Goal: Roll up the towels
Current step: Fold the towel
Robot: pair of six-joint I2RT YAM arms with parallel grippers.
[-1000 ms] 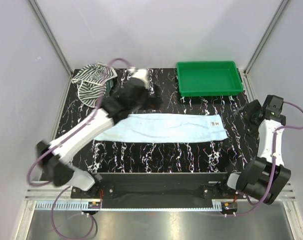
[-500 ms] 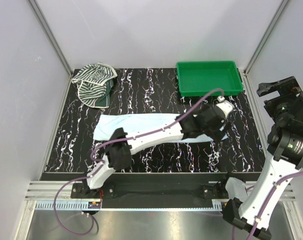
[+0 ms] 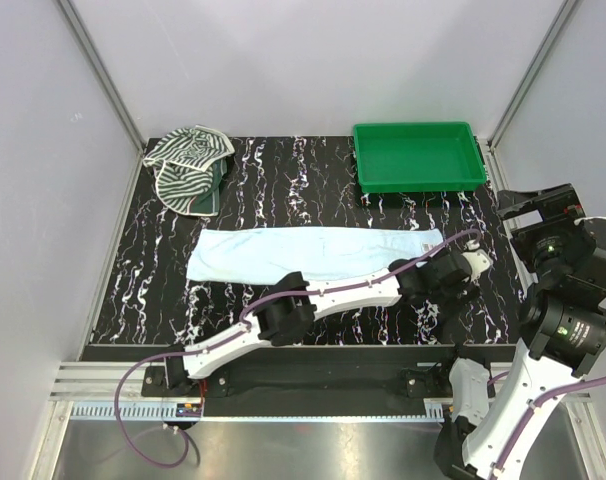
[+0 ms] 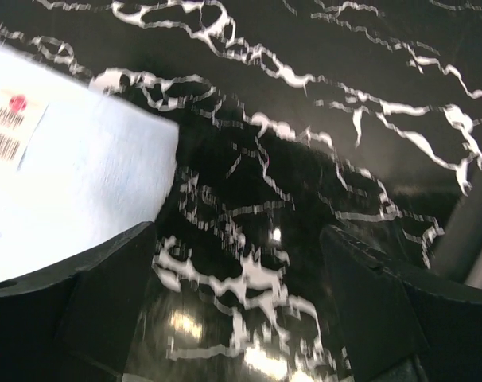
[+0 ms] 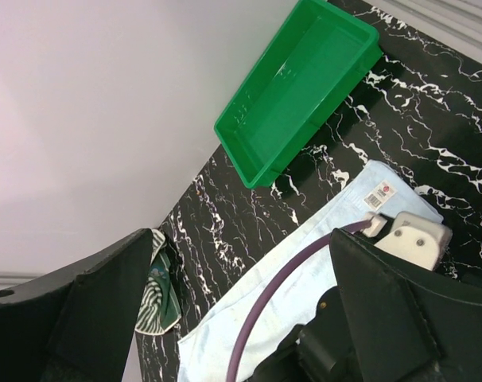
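The left hand [image 3: 465, 270] hangs low over the black marbled bench [image 3: 283, 180] just off the labelled right end of the pale blue towel [image 3: 313, 255], its fingers [image 4: 74, 302] apart with only bare bench between them. The right hand [image 3: 539, 203], lifted high at the right edge, is likewise spread and empty. The blue towel lies flat and unrolled across the middle, while farther back the striped towel [image 3: 188, 165] sits crumpled in the far-left corner, well apart from the green tray [image 3: 418, 155] at far right

A black marbled table [image 3: 283, 190] bears a blue towel [image 3: 283, 255], striped towel [image 3: 183, 165], green tray [image 3: 418, 155].
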